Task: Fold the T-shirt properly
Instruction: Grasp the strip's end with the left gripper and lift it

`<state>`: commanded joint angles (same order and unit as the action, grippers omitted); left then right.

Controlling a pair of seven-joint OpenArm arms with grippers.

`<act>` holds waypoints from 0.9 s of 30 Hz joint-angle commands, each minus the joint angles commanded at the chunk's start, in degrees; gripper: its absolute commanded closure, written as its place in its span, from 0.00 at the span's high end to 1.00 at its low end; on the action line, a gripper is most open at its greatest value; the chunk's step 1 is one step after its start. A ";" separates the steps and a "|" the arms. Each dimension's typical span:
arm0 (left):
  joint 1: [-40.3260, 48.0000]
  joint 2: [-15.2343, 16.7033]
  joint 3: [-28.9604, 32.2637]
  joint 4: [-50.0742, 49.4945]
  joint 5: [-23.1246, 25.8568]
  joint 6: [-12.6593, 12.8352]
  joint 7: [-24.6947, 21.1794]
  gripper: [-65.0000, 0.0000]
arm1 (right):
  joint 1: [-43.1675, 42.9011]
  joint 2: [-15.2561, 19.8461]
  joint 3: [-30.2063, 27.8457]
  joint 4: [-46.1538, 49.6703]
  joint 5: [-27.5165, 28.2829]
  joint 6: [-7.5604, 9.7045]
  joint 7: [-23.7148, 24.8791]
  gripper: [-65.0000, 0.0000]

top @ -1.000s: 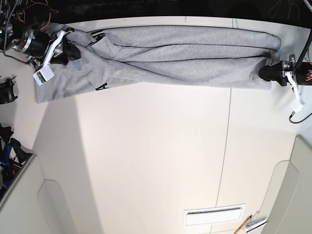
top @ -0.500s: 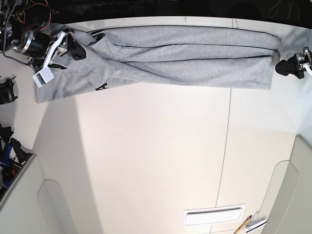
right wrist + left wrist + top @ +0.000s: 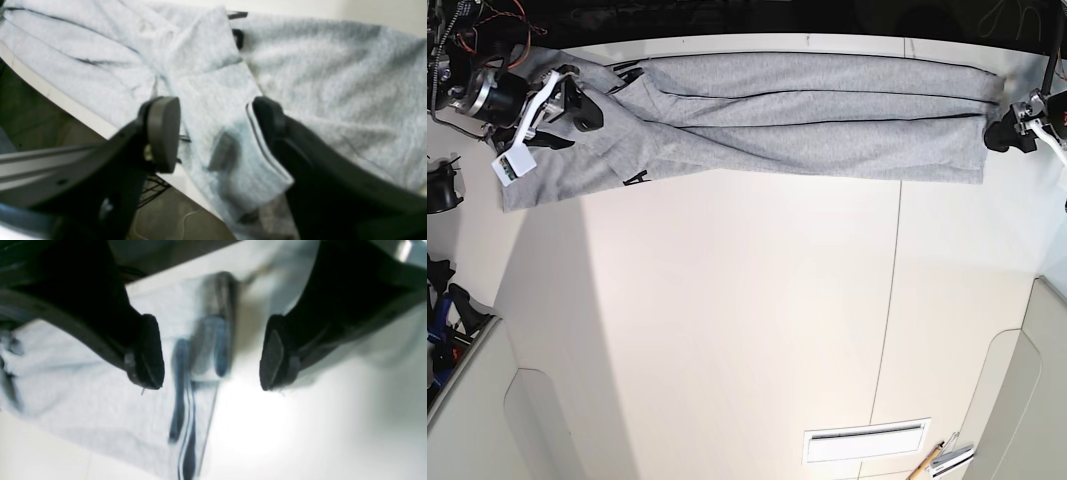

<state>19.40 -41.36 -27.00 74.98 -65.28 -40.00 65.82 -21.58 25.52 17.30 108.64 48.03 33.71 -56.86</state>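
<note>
Closest to us, the table (image 3: 727,330) is a broad, smooth, cream-white slab with a thin seam running down it. Down at its near edge sit a white slotted panel (image 3: 864,441) and a pencil (image 3: 924,464).

Further back, the T-shirt (image 3: 807,115) is stretched in a long, narrow band across the far edge of the table, soft heather-grey knit folded over itself in lengthwise creases with dark lines along the folds. A bit of black lettering (image 3: 635,178) peeks out near one end.

At that end the right gripper (image 3: 577,103) hovers over the cloth. Its wrist camera gives what the wide view cannot: the gripper (image 3: 213,130) is spread wide, one round flat pad (image 3: 162,133) on one side, a dark curved finger (image 3: 270,116) on the other, with a folded flap of the shirt (image 3: 213,100) lying loose between them, nothing pinched. You can see the ribbed weave and a stitched hem here, and the cloth hanging over the table's edge.

At the opposite end, the left gripper (image 3: 1005,133) sits just beside the shirt's corner. Its own blurred close-up shows the gripper (image 3: 211,356) released, black rubbery fingertips (image 3: 146,353) well apart above the shirt's edge (image 3: 100,400), stacked layers showing as dark stripes, and bare glossy tabletop (image 3: 317,426) under the other finger.
</note>
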 joint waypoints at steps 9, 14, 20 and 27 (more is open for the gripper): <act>1.86 1.68 5.57 0.02 -4.35 0.00 4.02 0.74 | 0.52 0.00 0.00 0.00 0.00 0.02 0.07 0.52; 1.86 1.66 9.79 0.02 -4.09 0.00 3.65 0.74 | 1.18 0.00 0.00 0.00 -0.02 0.00 0.04 0.52; 1.40 1.66 9.84 0.02 -4.13 0.00 3.02 0.29 | 1.27 0.00 0.00 0.00 0.00 0.00 0.04 0.52; 0.09 1.64 9.33 0.02 0.61 0.00 1.84 0.00 | 2.05 0.00 0.02 0.00 0.00 0.00 0.20 0.52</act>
<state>19.49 -39.72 -17.67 75.00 -64.66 -40.00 67.66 -19.53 25.52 17.32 108.64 48.03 33.71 -56.66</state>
